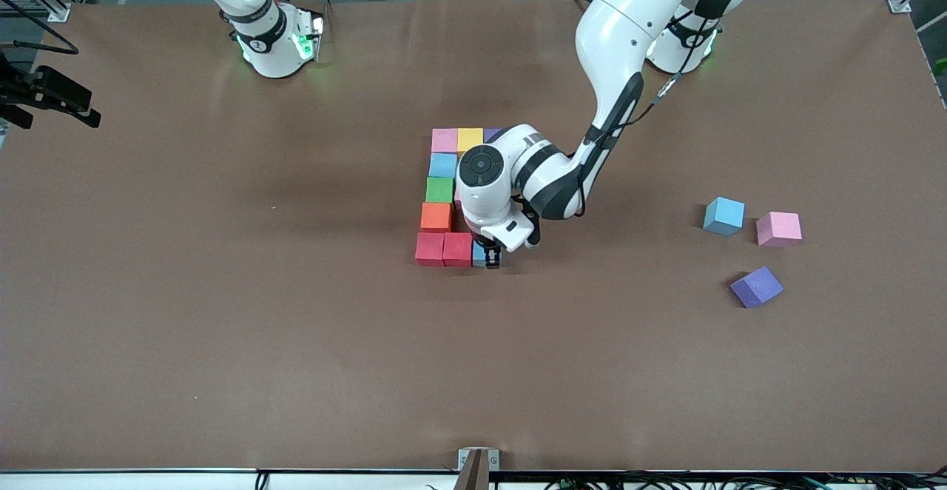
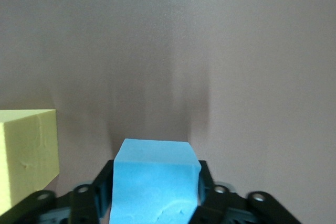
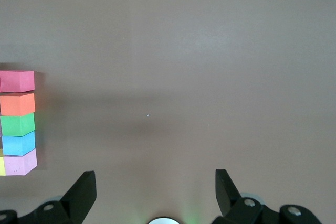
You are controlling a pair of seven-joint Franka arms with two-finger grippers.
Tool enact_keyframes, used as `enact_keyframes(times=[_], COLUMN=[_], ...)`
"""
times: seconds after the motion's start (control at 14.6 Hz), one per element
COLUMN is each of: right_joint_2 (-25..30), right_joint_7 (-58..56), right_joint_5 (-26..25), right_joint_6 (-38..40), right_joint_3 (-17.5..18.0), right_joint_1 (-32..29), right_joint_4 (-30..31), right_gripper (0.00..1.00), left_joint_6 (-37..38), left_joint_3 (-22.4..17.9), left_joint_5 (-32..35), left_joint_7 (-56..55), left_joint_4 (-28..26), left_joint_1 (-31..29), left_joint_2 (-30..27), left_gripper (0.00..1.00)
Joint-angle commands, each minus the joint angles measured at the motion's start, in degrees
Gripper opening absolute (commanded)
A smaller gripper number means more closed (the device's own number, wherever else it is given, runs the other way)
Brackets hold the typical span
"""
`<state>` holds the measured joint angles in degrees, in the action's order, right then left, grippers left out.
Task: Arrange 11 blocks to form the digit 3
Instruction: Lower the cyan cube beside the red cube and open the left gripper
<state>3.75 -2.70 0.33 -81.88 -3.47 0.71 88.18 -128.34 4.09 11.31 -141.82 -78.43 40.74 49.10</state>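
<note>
Purple block (image 1: 756, 286) lies nearest us, loose and turned askew, toward the left arm's end of the table (image 1: 222, 342). A spare light blue block (image 1: 723, 215) and a pink block (image 1: 778, 229) sit just beside each other, farther from us.

Digit 3 (image 1: 444, 194) stands mid-table: a far bar of three cubes, a spine of single cubes running toward us on the right arm's side, and a near bar starting with two red blocks (image 1: 442, 249). We cannot see the middle bar under the wrist. A yellow block (image 2: 26, 161) shows close by in the left wrist view.

Left gripper (image 1: 488, 255) is down at the open end of the near bar, straddling the blue block (image 2: 155, 182), which sits square in its mouth and just beside the second red cube. We cannot tell whether it clamps the block or stands free of it.

We judge the placing nearly done. The way out is straight up, since any sideways drag would push the bar. Matte brown table, flat, with open room toward the left arm's end.

Right gripper (image 3: 155, 182) waits with jaws wide and nothing between them, over the table's edge at the right arm's end.
</note>
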Motion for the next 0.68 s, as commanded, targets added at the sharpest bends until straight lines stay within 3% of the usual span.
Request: enact_keyframes(times=[0.0, 0.41, 0.62], right_joint_2=[1.7, 1.7, 1.78], right_joint_7=[-0.81, -0.29, -0.2], right_joint_5=[-0.76, -0.24, 0.03], right_joint_6=[-0.65, -0.65, -0.56], right_joint_3=[0.04, 0.13, 0.13], right_joint_1=[0.08, 0.17, 0.7], right_joint_4=[1.55, 1.55, 1.9], right_gripper=[1.0, 1.0, 1.0], left_joint_6=[-0.24, 1.68, 6.69], left_joint_3=[-0.75, -0.22, -0.22], left_joint_5=[1.26, 1.44, 0.38], left_joint_7=[0.75, 6.02, 16.28], left_joint_4=[1.71, 1.27, 1.18], left_joint_1=[0.57, -0.22, -1.71], left_joint_2=[0.47, -6.98, -13.04], left_gripper=[1.0, 1.0, 1.0])
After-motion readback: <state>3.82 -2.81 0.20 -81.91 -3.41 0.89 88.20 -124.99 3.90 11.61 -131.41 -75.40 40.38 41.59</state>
